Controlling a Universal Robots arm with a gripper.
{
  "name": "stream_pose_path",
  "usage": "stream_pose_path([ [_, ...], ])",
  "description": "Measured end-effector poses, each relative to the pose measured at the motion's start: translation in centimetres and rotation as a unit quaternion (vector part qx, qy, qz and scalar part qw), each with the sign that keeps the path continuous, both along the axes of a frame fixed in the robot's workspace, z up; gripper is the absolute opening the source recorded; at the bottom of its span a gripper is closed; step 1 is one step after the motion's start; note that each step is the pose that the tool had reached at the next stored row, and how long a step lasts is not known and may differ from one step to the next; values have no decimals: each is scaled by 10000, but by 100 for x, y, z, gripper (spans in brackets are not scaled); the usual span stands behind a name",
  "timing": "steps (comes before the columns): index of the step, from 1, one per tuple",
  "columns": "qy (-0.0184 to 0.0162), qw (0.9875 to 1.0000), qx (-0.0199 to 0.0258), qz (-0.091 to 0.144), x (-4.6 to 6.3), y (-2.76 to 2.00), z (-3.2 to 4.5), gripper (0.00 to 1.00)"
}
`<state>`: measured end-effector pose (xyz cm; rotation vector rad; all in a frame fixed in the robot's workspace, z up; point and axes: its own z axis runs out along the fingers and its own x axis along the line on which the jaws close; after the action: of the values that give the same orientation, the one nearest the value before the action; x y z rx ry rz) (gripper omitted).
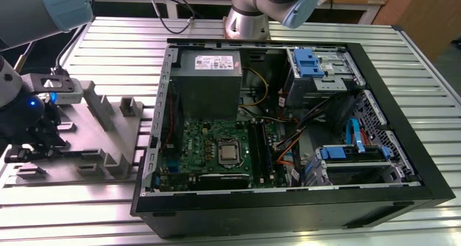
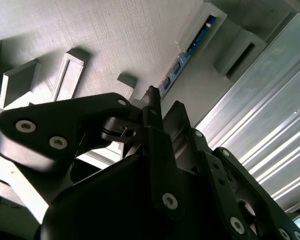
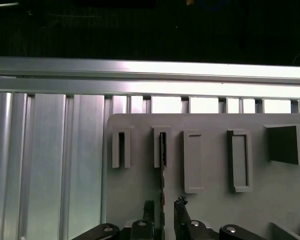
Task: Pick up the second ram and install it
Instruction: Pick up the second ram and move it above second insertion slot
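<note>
The second ram (image 3: 162,160) is a thin dark strip standing on edge in a slotted holder of the grey fixture plate (image 3: 210,210). In the second wrist view the second ram (image 2: 186,54) shows blue-green with small chips. My gripper (image 3: 164,205) is open, with one black finger (image 3: 149,210) on each side of the strip's near end and a gap on both sides. The gripper (image 2: 165,102) hangs just above the strip in the second wrist view. In the exterior view the gripper (image 1: 30,149) sits over the fixture plate (image 1: 94,127) at the far left.
An open computer case (image 1: 288,203) fills the middle and right of the exterior view, with a green motherboard (image 1: 216,146), a grey power supply (image 1: 209,68) and blue drive brackets (image 1: 306,62). Several raised blocks (image 3: 240,160) stand on the fixture plate. A ribbed aluminium table (image 3: 45,165) lies underneath.
</note>
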<state>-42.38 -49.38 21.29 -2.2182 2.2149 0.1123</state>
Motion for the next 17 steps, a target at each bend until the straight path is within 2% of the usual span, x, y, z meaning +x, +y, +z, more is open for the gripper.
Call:
stream_pose_path([
  [9,0,10000,0,0,2,0,-101,29],
  [17,0,10000,0,0,3,6,-132,29],
])
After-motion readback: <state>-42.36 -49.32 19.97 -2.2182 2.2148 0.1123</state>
